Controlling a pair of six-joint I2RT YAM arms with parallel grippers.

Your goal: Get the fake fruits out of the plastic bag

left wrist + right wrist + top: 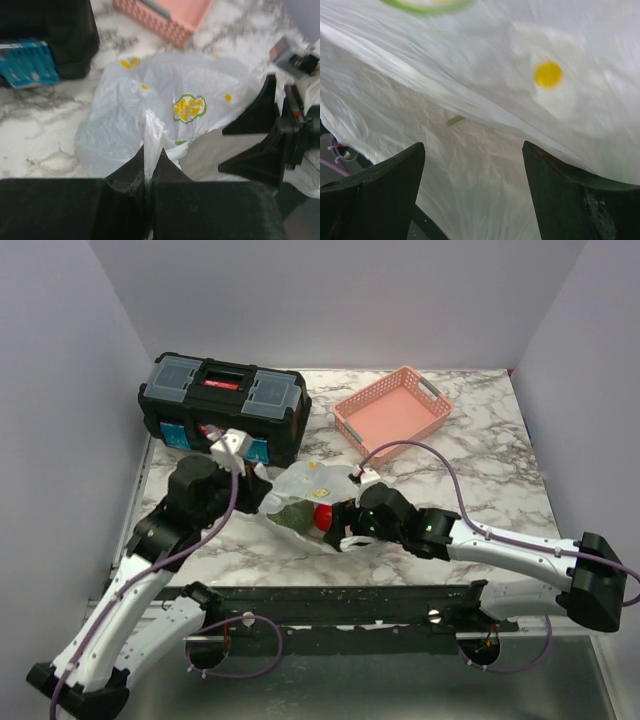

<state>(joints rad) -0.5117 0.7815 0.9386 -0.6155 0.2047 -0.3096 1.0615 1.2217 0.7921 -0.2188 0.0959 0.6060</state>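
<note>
We find the left gripper (149, 167) closed tight on a twisted fold of the bag (165, 100). Its two fingers are pressed together with only thin plastic between them, and they hold that edge up off the table (480, 470). The right gripper (472, 165) stands wide open and holds nothing. Its fingers (380, 192) straddle a slack wall of the bag, and we cannot tell whether they touch it. From above, the bag lies mid-table between the two grippers, and its mouth appears to face the right gripper. At that end we see the red apple (323, 512) and, just beside it toward the left arm, the green melon (296, 517), both inside the bag. The grapes are not visible. Behind the bag stand a black toolbox (222, 405) and a pink basket (393, 413), both apart from it. We judge the step in hand to be the first extraction, with one side of the bag anchored and the other gripper positioned to enter. The next move calls for the right gripper to pass its open fingers through the mouth, not over the plastic, and close on the apple. The left gripper must hold the fold taut so the bag does not drag along.
</note>
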